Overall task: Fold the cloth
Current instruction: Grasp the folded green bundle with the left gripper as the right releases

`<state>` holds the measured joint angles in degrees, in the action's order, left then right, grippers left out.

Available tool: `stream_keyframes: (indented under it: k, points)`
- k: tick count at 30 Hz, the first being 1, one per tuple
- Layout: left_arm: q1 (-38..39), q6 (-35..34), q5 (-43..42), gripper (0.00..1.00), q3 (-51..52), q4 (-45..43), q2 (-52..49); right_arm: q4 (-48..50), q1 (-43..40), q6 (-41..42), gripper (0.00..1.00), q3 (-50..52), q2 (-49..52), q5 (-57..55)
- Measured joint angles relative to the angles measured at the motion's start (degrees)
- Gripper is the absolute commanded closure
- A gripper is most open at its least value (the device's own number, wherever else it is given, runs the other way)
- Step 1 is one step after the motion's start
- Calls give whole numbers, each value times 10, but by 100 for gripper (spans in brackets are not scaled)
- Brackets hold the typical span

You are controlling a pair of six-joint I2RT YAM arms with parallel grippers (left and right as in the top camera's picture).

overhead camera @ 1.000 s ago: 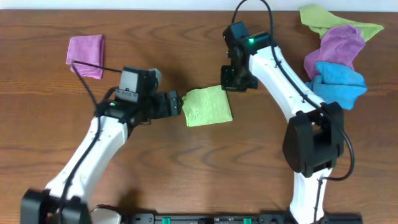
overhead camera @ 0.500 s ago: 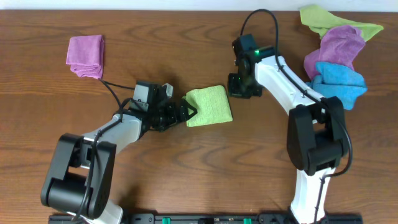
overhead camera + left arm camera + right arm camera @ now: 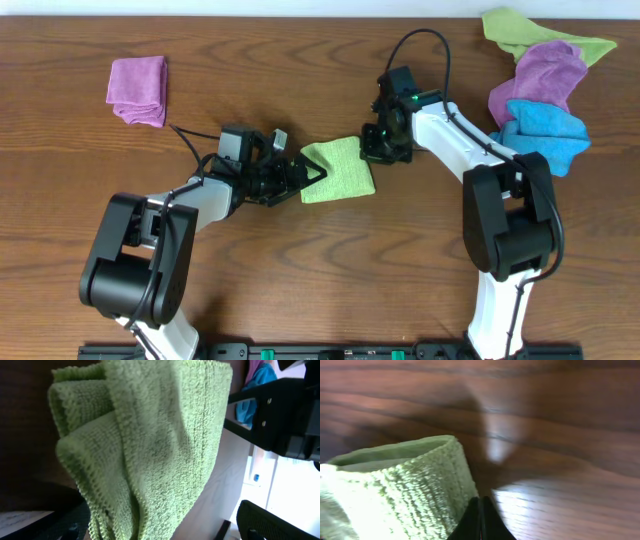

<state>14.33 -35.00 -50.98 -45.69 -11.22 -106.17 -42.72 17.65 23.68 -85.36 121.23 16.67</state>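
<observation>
The lime-green cloth (image 3: pixel 341 172) lies folded into a small square on the wooden table (image 3: pixel 300 270) between the arms. My left gripper (image 3: pixel 312 176) lies low on the table with its jaws open around the cloth's left edge. In the left wrist view the cloth (image 3: pixel 160 435) fills the frame between the spread fingers (image 3: pixel 165 527). My right gripper (image 3: pixel 372 152) is at the cloth's upper right corner. In the right wrist view its fingers (image 3: pixel 481 516) are pressed together, empty, right beside the cloth's edge (image 3: pixel 405 490). No white tag shows.
A folded purple cloth (image 3: pixel 137 88) lies at the back left. A pile at the back right holds a duller green cloth (image 3: pixel 540 30), a purple cloth (image 3: pixel 546 70) and a blue cloth (image 3: pixel 545 135).
My left arm has dropped low and reached right until its open jaws meet the cloth's left edge. My right gripper has moved down to the cloth's upper right corner.
</observation>
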Motion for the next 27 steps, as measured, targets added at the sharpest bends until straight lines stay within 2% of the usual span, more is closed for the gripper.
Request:
stream_keyframes:
  k: [4,7,11,14,16,21,27]
  points:
    - [0,-6,-10,0,-3,-4,-6,7,6,0,98,0,0,14]
    - [0,-11,-16,16,-6,-6,-13,5,7,1,98,0,0,21]
    - [-1,-14,-12,32,-7,-6,-24,4,6,2,98,0,0,25]
    - [0,-16,-12,37,-7,-4,-29,4,7,2,98,0,0,31]
    - [0,-21,-9,44,-7,-2,-30,4,6,2,98,0,0,34]
    - [0,-26,4,71,-4,4,-36,3,7,2,98,0,0,46]
    - [0,-36,12,94,-1,2,-44,-5,7,2,99,0,0,60]
